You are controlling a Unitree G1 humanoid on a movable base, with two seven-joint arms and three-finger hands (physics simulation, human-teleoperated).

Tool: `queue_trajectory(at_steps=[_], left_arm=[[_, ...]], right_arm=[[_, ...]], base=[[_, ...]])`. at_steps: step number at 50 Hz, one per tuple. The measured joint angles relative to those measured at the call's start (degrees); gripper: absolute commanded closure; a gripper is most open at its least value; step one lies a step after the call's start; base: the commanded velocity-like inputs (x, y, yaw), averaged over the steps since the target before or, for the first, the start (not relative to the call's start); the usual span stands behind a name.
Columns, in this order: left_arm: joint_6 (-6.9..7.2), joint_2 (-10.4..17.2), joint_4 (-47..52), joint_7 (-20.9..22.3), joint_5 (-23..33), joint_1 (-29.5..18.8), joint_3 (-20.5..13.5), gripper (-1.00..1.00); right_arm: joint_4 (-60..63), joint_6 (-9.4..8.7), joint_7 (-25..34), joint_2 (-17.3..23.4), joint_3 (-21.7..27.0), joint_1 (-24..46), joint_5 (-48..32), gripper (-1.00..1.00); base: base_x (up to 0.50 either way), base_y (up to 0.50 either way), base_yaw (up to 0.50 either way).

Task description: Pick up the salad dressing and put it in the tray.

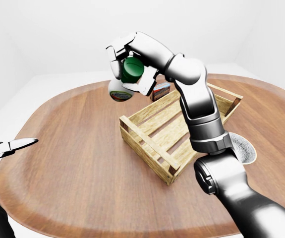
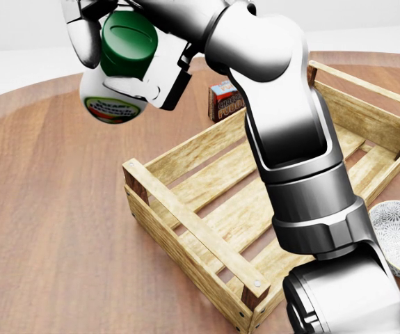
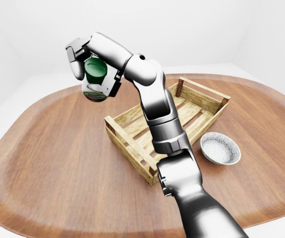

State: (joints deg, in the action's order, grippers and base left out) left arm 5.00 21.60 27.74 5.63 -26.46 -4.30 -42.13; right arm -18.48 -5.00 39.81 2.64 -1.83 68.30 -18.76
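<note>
The salad dressing (image 2: 113, 80) is a white bottle with a green cap and a green-and-red label. My right hand (image 2: 120, 49) is shut on it and holds it in the air, tilted with the cap toward me, above the table just left of the tray's upper left side. The tray (image 2: 206, 177) is an empty wooden slatted crate lying at an angle in the middle of the table. My left hand (image 1: 6, 147) hangs open and empty at the left edge of the left-eye view, far from the bottle.
A small red-and-brown box (image 2: 224, 99) stands by the tray's upper rim. A grey patterned bowl (image 3: 221, 148) sits right of the tray. The round wooden table (image 1: 68, 163) has bare wood to the left. My right arm (image 2: 304, 167) crosses over the tray.
</note>
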Motion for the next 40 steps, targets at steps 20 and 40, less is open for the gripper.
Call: queue_trajectory(at_steps=[20,40], left_arm=[[0.00,-0.26,0.15,0.10,0.48,0.00,0.45,-1.00],[0.00,-0.42,0.20,0.26,0.78,0.04,0.54,-1.00]], right_arm=[[-6.07,0.00,-15.20,10.47,8.05,-10.39,9.94,1.00],[-29.43,0.00,-26.53,16.98,10.30,-11.66,19.15,1.00]], base=[[0.00,0.00,0.00],[0.00,0.00,0.00]])
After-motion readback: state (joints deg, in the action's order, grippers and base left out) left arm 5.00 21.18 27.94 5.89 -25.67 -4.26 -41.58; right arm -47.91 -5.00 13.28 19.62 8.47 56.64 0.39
